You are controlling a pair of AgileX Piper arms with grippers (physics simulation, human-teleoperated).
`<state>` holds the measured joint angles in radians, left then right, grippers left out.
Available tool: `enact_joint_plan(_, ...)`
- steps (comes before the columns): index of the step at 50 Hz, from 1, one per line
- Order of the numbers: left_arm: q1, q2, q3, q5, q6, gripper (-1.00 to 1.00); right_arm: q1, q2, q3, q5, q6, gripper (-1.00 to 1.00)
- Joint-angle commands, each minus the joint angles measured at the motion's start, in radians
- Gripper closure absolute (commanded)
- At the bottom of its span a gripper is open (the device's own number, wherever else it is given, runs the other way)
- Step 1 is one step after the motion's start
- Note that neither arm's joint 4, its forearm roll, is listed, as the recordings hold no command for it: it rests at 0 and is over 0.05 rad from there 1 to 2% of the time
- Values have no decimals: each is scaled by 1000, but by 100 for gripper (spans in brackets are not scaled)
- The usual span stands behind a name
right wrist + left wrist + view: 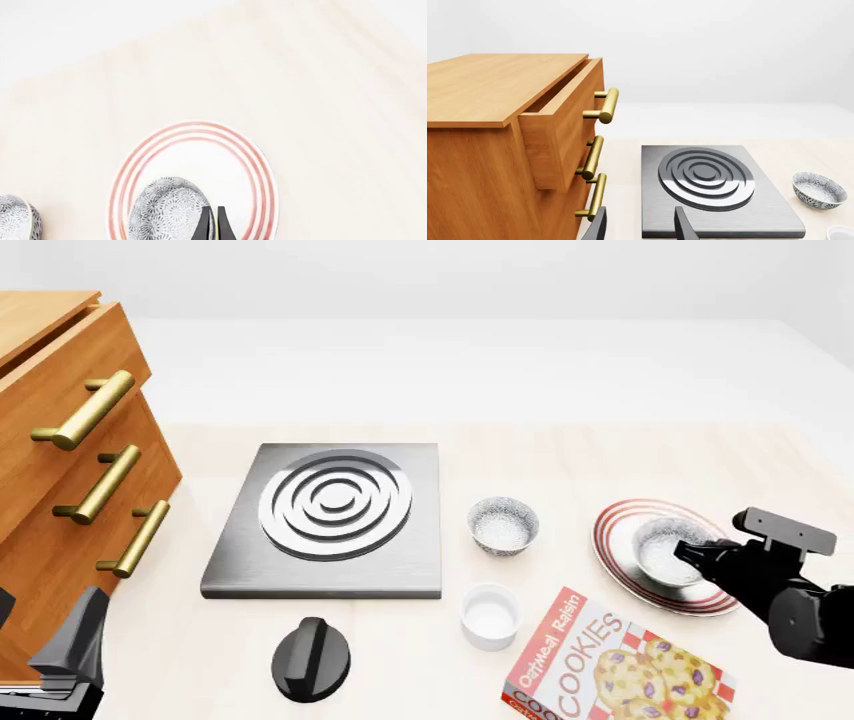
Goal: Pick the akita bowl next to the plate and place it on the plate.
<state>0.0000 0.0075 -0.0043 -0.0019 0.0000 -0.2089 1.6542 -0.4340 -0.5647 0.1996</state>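
The white plate point(617, 540) with thin red rings lies at the right of the table. The grey-and-white speckled akita bowl point(661, 548) is inside its rim, upright. My right gripper point(691, 556) is shut on the bowl's right rim. In the right wrist view the fingertips point(206, 226) pinch that rim, with the bowl point(165, 207) over the plate point(200, 131); I cannot tell whether it rests on the plate. My left gripper point(639, 226) is open and holds nothing, low at the near left beside the cabinet.
A second speckled bowl point(503, 525) stands between the plate and the grey stove plate point(334, 512). A white ramekin point(490, 616), a cookies box point(614, 672) and a black knob point(310, 658) lie near the front. A wooden cabinet point(60, 470), its top drawer ajar, fills the left.
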Motion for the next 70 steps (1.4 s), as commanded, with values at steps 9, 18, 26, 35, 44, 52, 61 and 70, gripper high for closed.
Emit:
enact_joint_plan(9,0,0,0,0,0,-100,-10,18,-9,-7,-5,100)
enact_joint_plan(18,0,0,0,0,0,-100,-17,28,-15,-5,-12,100)
enact_joint_plan(26,0,0,0,0,0,-100,-27,33,-19,1,-18,100)
enact_joint_plan(35,0,0,0,0,0,-100,-25,21,-17,9,-14,-100)
enact_joint_plan(44,0,0,0,0,0,-100,-23,8,-15,18,-10,-100)
enact_joint_plan(52,0,0,0,0,0,-100,-22,-7,-13,27,-5,-100)
enact_joint_plan(61,0,0,0,0,0,-100,-16,-57,-8,58,5,-100)
enact_joint_plan(70,0,0,0,0,0,-100,-11,-149,-1,115,15,-100)
